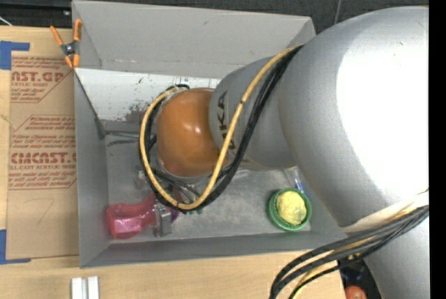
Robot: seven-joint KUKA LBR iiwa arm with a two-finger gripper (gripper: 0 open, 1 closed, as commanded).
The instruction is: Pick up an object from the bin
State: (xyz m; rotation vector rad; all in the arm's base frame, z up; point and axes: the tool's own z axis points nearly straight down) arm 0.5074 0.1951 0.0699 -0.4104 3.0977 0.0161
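A glossy pink thing (127, 219) with a rounded, lumpy shape lies on the bin floor near the front left corner. My gripper (164, 220) is low in the bin, right at the pink thing's right end; only its grey tip shows below the orange cover and cables. Whether it touches or grips the pink thing is hidden. A round green thing with a yellow middle (289, 209) lies at the front right of the floor, well apart from the gripper.
The arm comes in from the right and covers most of the bin's middle and right side. The bin's sloping left wall and front wall stand close to the pink thing. Dark specks are scattered over the whitish lower part of the back wall.
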